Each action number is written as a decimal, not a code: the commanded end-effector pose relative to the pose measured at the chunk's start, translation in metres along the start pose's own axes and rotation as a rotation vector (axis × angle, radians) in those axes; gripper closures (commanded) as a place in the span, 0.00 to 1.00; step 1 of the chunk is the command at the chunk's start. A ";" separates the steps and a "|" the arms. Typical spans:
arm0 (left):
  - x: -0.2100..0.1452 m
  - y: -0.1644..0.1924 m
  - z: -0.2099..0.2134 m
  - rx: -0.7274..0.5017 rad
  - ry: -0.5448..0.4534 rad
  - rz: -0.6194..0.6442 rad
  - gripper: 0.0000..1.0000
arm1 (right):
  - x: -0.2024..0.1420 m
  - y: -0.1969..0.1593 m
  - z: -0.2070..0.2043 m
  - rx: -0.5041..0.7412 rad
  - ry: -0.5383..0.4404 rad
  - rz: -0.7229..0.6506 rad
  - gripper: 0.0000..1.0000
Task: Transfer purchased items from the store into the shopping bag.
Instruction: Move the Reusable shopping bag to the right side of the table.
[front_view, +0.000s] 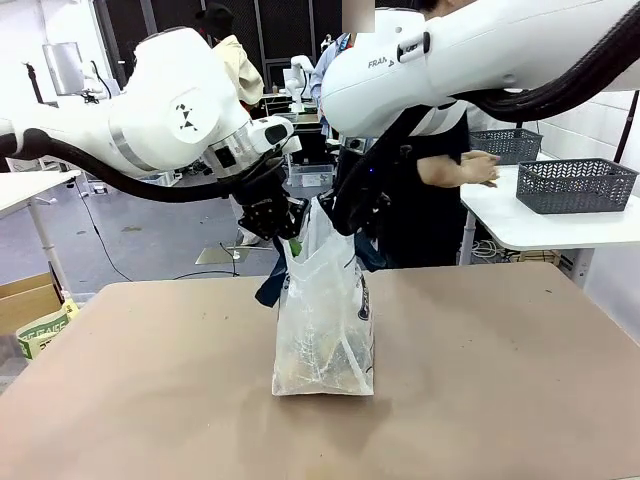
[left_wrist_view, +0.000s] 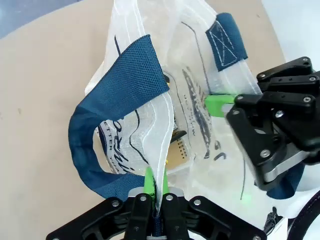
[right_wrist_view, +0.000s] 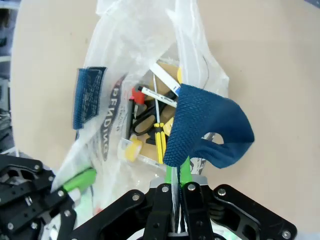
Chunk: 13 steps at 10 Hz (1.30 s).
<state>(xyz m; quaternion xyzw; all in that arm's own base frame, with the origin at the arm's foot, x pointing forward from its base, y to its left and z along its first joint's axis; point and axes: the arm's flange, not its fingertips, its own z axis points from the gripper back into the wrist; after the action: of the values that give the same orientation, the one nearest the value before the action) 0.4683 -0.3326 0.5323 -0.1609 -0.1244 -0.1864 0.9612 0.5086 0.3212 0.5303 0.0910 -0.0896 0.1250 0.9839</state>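
shopping bag (front_view: 325, 320) standing mid-frame on bare tan desk (front_view: 500, 380) | left claw (left_wrist_view: 156, 181) pinching its rim, fully closed | right claw (right_wrist_view: 178, 174) pinching opposite rim, fully closed | white side desk (front_view: 540, 228) carrying dark grey basket (front_view: 575, 185), right edge

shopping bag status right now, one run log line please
shopping bag: upright on table, mouth held open | left gripper: shut on bag rim | right gripper: shut on opposite rim | contents: small items inside
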 end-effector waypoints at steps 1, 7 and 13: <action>-0.004 0.002 0.002 0.007 -0.001 0.002 1.00 | 0.006 -0.003 0.004 -0.025 -0.026 0.007 1.00; 0.001 0.000 -0.001 0.000 0.001 0.000 1.00 | 0.000 0.000 0.000 0.000 0.000 0.000 1.00; 0.014 -0.013 -0.017 0.001 0.015 -0.051 1.00 | 0.011 0.002 -0.001 0.063 -0.036 -0.043 1.00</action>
<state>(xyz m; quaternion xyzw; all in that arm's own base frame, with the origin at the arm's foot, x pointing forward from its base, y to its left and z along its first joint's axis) 0.4754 -0.3509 0.5230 -0.1570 -0.1187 -0.2033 0.9591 0.5137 0.3237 0.5300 0.1055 -0.0925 0.1138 0.9835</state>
